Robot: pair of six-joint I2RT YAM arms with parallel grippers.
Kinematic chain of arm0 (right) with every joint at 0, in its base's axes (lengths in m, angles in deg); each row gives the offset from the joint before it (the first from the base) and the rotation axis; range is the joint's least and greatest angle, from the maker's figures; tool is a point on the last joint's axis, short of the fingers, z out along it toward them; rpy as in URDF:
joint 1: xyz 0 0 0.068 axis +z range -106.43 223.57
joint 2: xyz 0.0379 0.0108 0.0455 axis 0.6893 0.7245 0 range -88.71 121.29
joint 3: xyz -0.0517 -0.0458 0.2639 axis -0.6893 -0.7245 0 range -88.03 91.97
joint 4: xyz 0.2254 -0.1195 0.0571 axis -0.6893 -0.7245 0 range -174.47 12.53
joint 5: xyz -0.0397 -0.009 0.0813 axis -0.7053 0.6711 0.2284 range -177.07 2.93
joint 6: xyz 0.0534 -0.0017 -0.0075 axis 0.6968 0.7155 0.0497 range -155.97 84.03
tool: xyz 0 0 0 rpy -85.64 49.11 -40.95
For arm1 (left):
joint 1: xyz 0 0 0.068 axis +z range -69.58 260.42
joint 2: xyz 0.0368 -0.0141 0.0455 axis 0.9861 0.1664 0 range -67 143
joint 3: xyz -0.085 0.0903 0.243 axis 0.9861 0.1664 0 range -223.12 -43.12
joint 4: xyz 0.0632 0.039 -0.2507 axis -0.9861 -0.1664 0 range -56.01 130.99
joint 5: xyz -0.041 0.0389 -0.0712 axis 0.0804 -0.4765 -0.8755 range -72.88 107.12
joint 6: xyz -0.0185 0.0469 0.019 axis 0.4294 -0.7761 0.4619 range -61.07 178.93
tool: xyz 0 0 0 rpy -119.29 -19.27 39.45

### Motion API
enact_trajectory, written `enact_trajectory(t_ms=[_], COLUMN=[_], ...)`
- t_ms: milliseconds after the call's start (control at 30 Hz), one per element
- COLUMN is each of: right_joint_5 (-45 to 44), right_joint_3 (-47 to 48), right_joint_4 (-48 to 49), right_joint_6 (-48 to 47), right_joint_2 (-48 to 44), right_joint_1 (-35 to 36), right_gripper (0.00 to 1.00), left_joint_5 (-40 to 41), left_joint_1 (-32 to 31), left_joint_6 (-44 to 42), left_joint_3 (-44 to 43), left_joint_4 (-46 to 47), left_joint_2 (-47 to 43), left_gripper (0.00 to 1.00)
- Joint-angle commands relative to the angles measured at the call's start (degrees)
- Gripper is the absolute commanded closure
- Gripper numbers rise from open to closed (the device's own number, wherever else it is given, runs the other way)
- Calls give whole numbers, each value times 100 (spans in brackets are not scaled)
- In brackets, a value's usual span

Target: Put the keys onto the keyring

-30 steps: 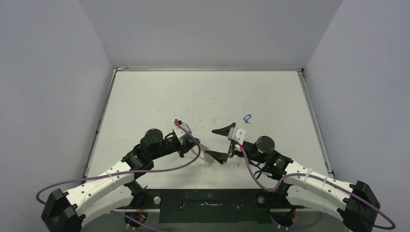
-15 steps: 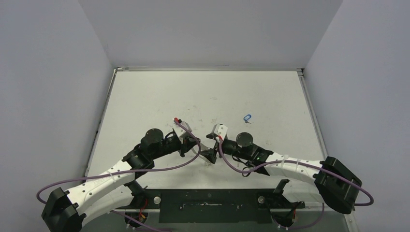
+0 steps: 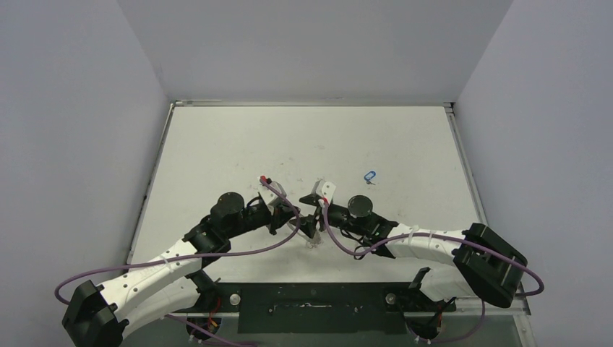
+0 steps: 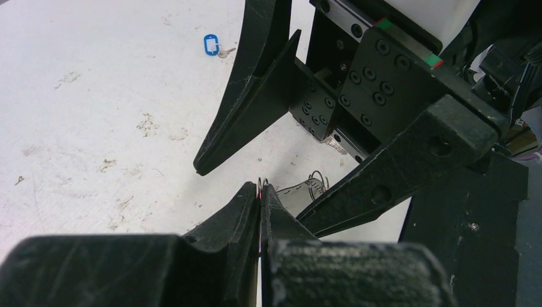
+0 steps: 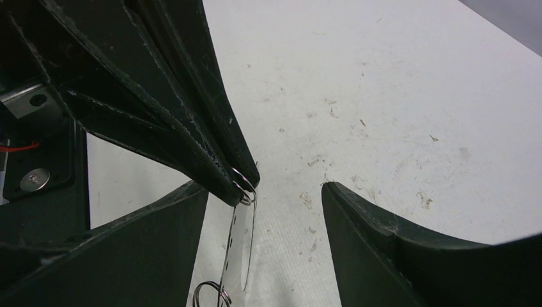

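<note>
The white table point(image 3: 289, 137) is matt and scuffed with small dark flecks. The left arm point(image 3: 166, 264), white-shelled with black joints and a purple cable, reaches low from its base toward the middle of the table. The right arm point(image 3: 426, 246) lies stretched almost flat across the near edge to meet it, so the two wrists face each other.

The left gripper point(image 4: 261, 192) has its black, tapered plastic fingers pressed together, pinching the top rim of the keyring point(image 5: 238, 252). The right gripper point(image 5: 265, 187) is spread wide, its curved matt-black fingers standing either side of the left gripper's tip and touching nothing.

The keyring is a thin, pale translucent plate seen nearly edge-on, hanging down from the left fingertips and lying between the right gripper's fingers. Fine wire loops point(image 4: 314, 184) curl at its rim just beyond the pinch.

The blue-headed key point(image 4: 211, 45), a tiny metal blade on a bright blue oval tag, lies flat on the table well apart from both grippers, out past the far finger of the right one
</note>
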Motion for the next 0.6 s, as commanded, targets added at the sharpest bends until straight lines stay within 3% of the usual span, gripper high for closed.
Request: enact_trajectory(t_ms=[0,133,300,567], right_joint_5=[-3,-1,-67,-93], right_joint_3=[292,312,180,-20], right_joint_4=[480,512,699,661], right_joint_6=[38,44,76,77], right_joint_2=[53,149,139,-77], right_joint_1=[41,40,41,41], right_gripper=[36,53,99,100], left_joint_5=[-63,-102,-11,252], left_joint_1=[-38,-38,-34,-29], left_joint_6=[64,65,38,91], left_joint_3=[9,12,38,180], left_joint_4=[354,323,227,259], left_joint_2=[-47,-42,-128,-363], left_gripper=[100,100,100,100])
